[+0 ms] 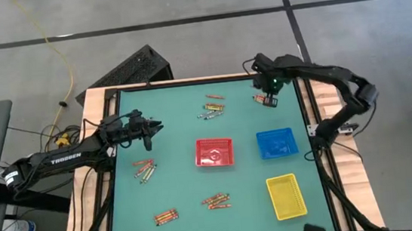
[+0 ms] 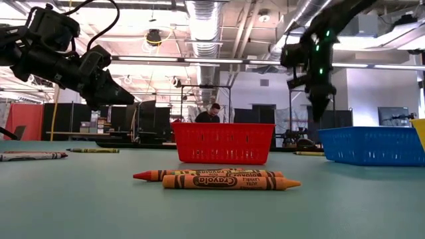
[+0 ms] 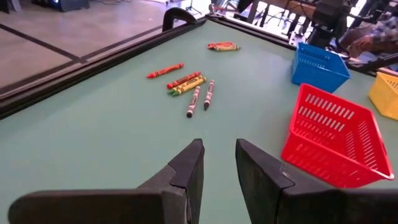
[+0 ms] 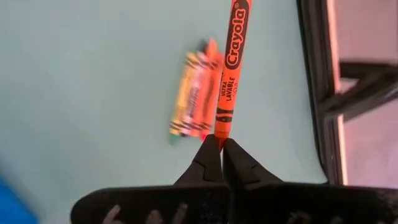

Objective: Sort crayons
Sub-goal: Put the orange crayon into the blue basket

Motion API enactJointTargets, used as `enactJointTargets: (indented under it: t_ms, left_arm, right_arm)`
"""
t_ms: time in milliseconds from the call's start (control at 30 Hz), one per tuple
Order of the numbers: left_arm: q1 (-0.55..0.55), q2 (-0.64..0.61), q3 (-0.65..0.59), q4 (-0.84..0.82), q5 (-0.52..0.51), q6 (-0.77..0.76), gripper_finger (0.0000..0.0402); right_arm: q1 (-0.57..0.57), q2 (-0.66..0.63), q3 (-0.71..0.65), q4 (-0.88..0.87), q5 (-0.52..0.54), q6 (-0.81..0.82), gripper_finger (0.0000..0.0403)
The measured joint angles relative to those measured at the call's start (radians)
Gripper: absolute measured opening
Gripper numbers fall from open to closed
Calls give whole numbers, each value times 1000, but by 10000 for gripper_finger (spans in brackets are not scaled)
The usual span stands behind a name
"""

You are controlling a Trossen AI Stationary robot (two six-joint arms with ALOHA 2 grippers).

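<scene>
Crayons lie in small groups on the green table: far centre (image 1: 213, 107), left (image 1: 144, 169), near left (image 1: 166, 217), near centre (image 1: 216, 201) and far right (image 4: 196, 93). My right gripper (image 1: 268, 94) hangs over the far right group, shut on an orange crayon (image 4: 231, 62). My left gripper (image 1: 150, 128) hovers at the table's left, level and open, with nothing between its fingers (image 3: 189, 168). My right gripper pinches one end of the orange crayon (image 4: 221, 132) between its two fingertips. The fingers come from above, pointing steeply down, across the crayon. The crayon sticks out sideways from them, lifted clear of the table, above the group it lay with.
A red tray (image 1: 215, 152) stands mid-table, a blue tray (image 1: 277, 143) to its right and a yellow tray (image 1: 286, 196) near the right front. Two crayons (image 2: 226, 179) lie close in the low view. A person (image 2: 211, 114) sits in the room behind.
</scene>
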Motion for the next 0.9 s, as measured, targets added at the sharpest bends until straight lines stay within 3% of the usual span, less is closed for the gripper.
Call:
enactJointTargets:
  t_ms: [267,467,633,900]
  left_arm:
    - [0,0,0,-13,16,1,83]
    - [0,0,0,-33,38,39,83]
    - [0,0,0,-37,38,92,83]
    - [0,0,0,-37,25,162,83]
  right_arm:
    - [327,-133,0,-148,-1,342,0]
    - [642,-149,0,-261,0,621,0]
    - [870,-150,-13,-258,-1,791,0]
    - [1018,-150,-150,-228,0,962,0]
